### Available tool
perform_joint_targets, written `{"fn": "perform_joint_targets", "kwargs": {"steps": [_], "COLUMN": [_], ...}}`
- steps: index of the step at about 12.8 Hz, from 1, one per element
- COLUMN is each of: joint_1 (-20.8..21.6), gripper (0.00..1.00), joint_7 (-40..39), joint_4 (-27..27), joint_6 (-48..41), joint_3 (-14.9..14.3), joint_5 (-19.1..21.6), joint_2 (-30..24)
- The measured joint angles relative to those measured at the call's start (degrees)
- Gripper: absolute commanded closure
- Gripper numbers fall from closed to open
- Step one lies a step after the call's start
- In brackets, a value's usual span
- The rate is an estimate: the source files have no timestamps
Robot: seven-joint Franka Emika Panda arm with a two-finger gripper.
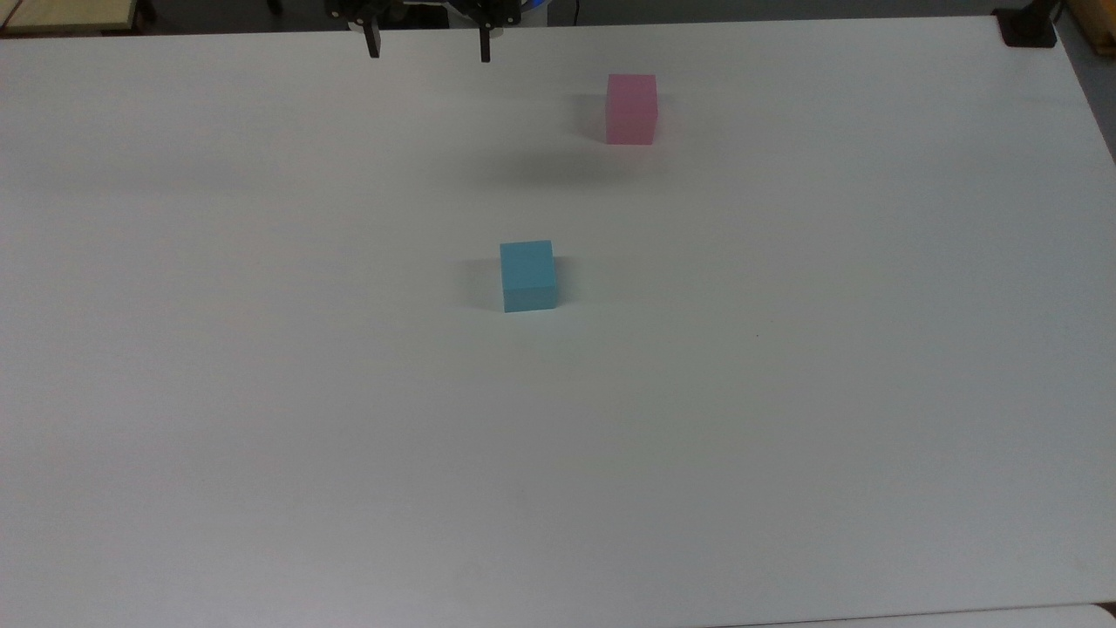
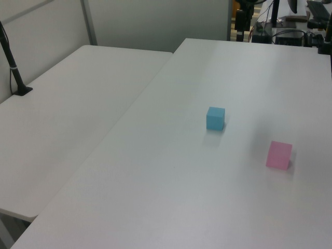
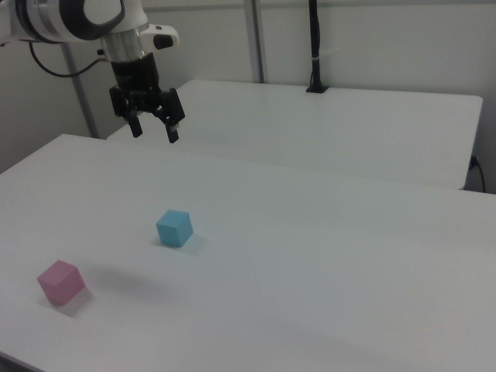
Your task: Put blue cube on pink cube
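Observation:
The blue cube [image 1: 527, 275] [image 2: 215, 118] [image 3: 173, 227] rests on the white table near its middle. The pink cube [image 1: 631, 108] [image 2: 279, 154] [image 3: 60, 281] stands apart from it, further back and to the right in the top view. My gripper [image 1: 429, 48] [image 3: 155, 129] hangs open high above the table with nothing between its fingers. In the right view it is up and to the left of the blue cube. In the top view its two dark fingertips [image 1: 373, 42] show at the upper edge, left of the pink cube.
A second white table [image 2: 67, 119] [image 3: 349, 116] adjoins the work table. A black post [image 2: 13, 67] [image 3: 314, 46] stands clamped on it. A black clamp [image 1: 1027, 26] sits at the top view's upper right corner. Cables and equipment [image 2: 280, 26] lie beyond the far edge.

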Motion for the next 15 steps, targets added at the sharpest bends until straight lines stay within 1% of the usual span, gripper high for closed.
{"fn": "perform_joint_targets", "kwargs": {"steps": [13, 15], "joint_1": [0.1, 0.8], "gripper": [0.00, 0.00], "joint_7": [0.0, 0.0], "joint_4": [-0.1, -0.2], "joint_6": [0.0, 0.0], "joint_3": [0.0, 0.1], "joint_5": [0.0, 0.0], "joint_2": [0.1, 0.2]}}
